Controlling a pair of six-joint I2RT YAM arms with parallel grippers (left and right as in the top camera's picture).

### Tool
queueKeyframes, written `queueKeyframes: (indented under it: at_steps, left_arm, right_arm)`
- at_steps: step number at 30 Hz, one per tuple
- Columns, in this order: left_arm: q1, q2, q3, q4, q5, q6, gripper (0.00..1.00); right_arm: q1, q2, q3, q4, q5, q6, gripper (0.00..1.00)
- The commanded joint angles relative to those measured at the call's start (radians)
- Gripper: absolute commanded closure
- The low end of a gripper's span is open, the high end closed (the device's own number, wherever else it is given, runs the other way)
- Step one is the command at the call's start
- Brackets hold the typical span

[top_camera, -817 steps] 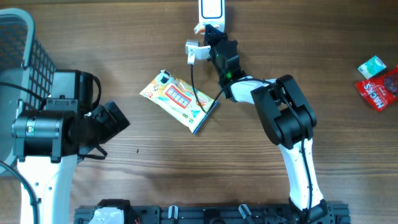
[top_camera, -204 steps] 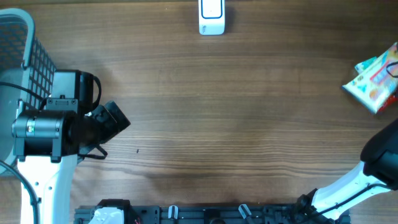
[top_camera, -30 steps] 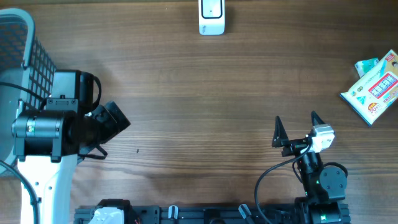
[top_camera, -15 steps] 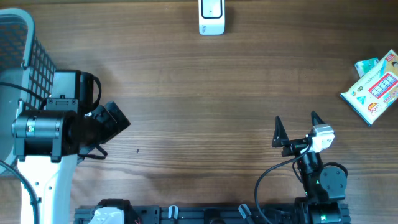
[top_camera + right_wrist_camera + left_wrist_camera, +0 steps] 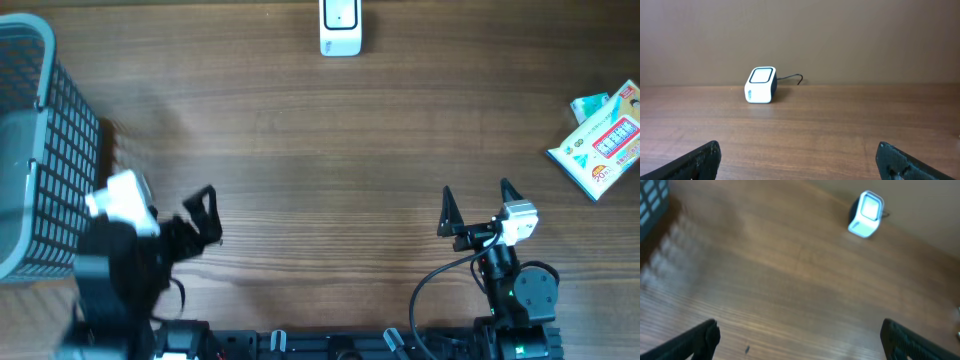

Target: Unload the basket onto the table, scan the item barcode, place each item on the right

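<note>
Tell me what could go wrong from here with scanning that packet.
The packet lies far right against a green pack, so the open right gripper might grab or shove both. The left gripper looks motion-blurred near the basket and could clip it.

White scanner (image 5: pixel 340 28) far edge, colourful packet (image 5: pixel 600 143) right edge

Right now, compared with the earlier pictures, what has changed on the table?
The left arm has tilted, uncovering more of the basket, with the left gripper open. The snack packet went from mid-table to the far right; the right gripper, open, is back at the near edge. The scanner stayed put.
</note>
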Motion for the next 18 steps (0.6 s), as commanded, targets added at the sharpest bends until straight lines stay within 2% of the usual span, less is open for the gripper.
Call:
queueKeyframes:
  at_steps: [1, 4, 7, 12, 15, 18]
  left_arm:
    - [-0.003, -0.285, -0.232, 0.166, 0.031, 0.064, 0.00]
    - [-0.004, -0.475, -0.386, 0.307, 0.042, 0.062, 0.00]
    - [-0.003, -0.547, -0.506, 0.456, 0.053, 0.060, 0.00]
    - [0.001, -0.543, -0.683, 0.814, 0.068, 0.060, 0.00]
    - [0.002, -0.544, -0.771, 0.968, 0.061, 0.060, 0.00]
    - [0.004, -0.546, -0.832, 1.033, 0.040, 0.060, 0.00]
  right_arm:
    - [0.004, -0.008, -0.002, 0.002, 0.007, -0.014, 0.00]
    - [0.004, -0.008, -0.002, 0.002, 0.007, -0.014, 0.00]
    - [0.004, -0.008, -0.002, 0.002, 0.007, -0.014, 0.00]
    - [0.004, -0.008, -0.002, 0.002, 0.007, -0.014, 0.00]
    - [0.004, -0.008, -0.002, 0.002, 0.007, -0.014, 0.00]
    - [0.004, -0.008, -0.002, 0.002, 0.007, -0.014, 0.00]
